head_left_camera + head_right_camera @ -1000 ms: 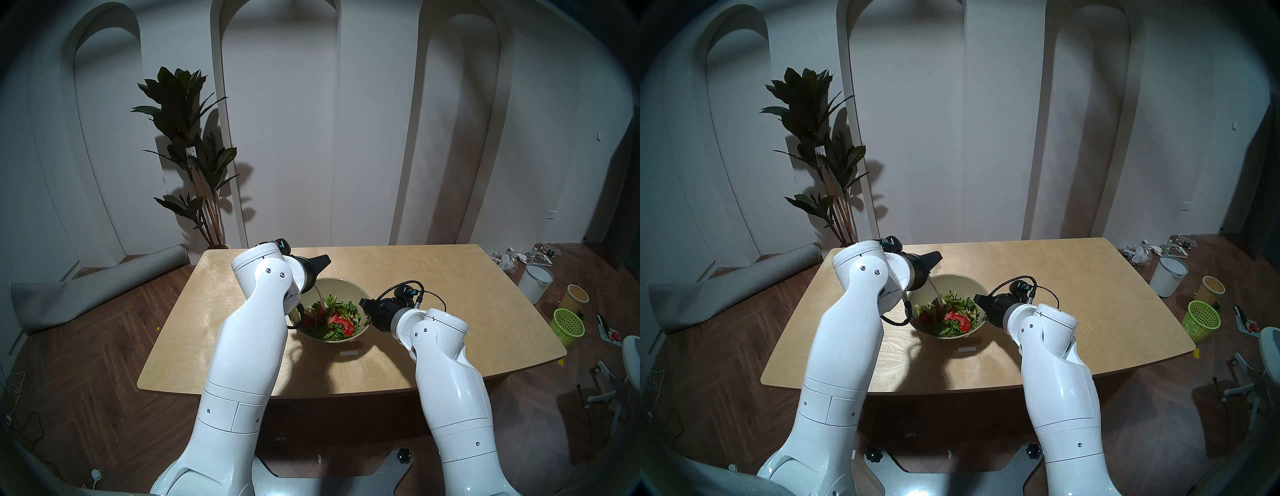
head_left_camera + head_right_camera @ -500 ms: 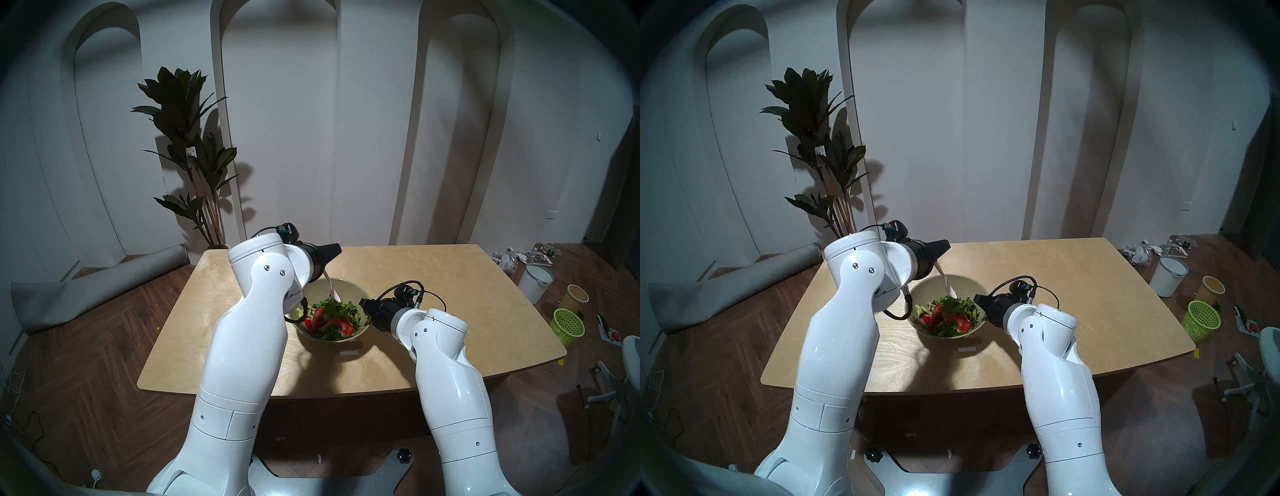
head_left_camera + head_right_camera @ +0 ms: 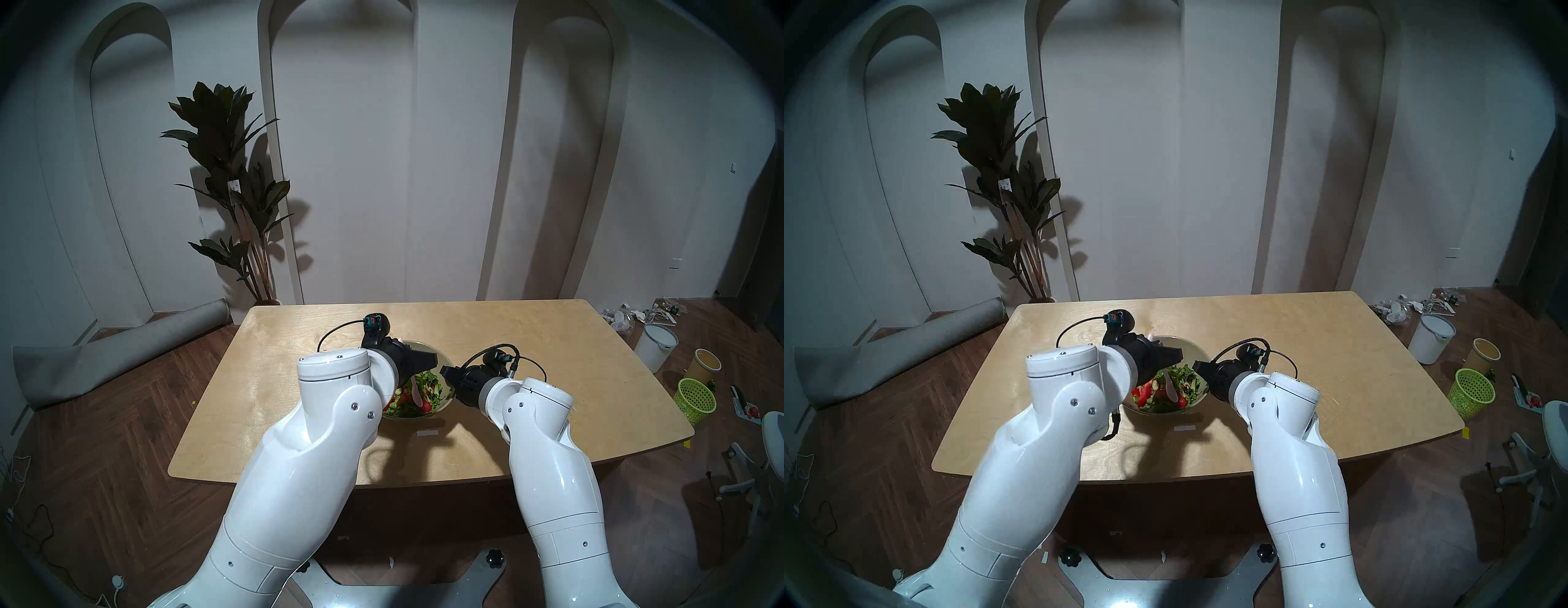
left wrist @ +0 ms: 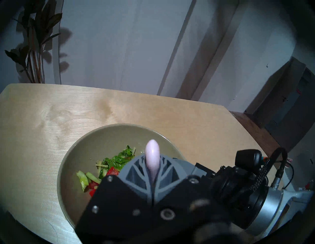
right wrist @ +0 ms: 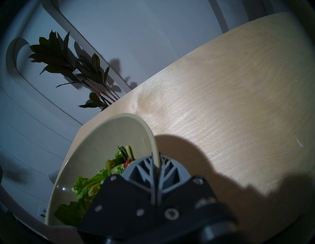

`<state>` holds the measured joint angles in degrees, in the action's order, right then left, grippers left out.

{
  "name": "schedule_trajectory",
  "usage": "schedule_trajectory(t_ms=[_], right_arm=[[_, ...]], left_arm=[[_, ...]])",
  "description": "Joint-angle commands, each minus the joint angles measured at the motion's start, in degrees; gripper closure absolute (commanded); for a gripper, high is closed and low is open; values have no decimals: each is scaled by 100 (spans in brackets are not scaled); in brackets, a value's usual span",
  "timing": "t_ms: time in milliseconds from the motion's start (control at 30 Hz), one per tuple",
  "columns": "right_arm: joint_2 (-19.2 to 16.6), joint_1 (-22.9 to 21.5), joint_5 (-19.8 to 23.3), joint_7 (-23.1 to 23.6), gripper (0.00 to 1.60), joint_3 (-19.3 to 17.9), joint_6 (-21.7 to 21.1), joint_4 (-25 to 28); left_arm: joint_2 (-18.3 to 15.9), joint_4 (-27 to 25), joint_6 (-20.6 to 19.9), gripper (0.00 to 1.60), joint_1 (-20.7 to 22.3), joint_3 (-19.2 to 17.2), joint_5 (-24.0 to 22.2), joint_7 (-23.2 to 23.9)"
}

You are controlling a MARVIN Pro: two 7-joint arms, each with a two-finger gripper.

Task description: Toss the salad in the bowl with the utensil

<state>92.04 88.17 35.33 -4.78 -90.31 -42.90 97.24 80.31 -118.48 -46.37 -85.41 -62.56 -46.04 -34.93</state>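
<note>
1. The bowl (image 3: 441,405) sat on the counter (image 3: 530,339), holding the salad (image 3: 428,382).
2. The left gripper (image 4: 152,172) hung over the bowl, jaws pinching the pink spoon (image 4: 152,161).
3. The right gripper (image 5: 156,167) had its jaws pressed on the bowl's rim.

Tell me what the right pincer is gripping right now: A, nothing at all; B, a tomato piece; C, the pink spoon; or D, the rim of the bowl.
D. In the right wrist view the right pincer is shut on the thin rim of the bowl, while the pink spoon sits in the left pincer over the salad.
</note>
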Motion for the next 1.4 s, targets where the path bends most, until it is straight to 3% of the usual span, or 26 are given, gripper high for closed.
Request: schedule_trajectory(t_ms=[0,33,233,500,700,1067,1200,1367], right_arm=[[4,-42,10,11,160,-2,0,140],[4,-41,10,10,160,-2,0,141],[4,-41,11,10,160,-2,-1,142],[4,-40,10,10,160,-2,-1,142],[3,-44,10,12,160,-2,3,135],[3,-45,10,13,160,-1,4,131],[3,-44,10,12,160,-1,3,134],[3,-43,11,11,160,-1,3,136]], left_arm=[[-526,-245,347,160,-247,60,304,463],[-730,-199,460,160,-273,109,254,673],[-1026,-36,897,160,-386,293,533,1106],[-1190,350,1750,160,-260,622,1342,1191],[-1217,572,2329,160,-128,859,2238,981],[-1025,1659,3521,160,130,1205,3576,340],[-991,1933,3946,160,230,1211,3813,166],[-970,1982,4108,160,274,1101,3768,118]])
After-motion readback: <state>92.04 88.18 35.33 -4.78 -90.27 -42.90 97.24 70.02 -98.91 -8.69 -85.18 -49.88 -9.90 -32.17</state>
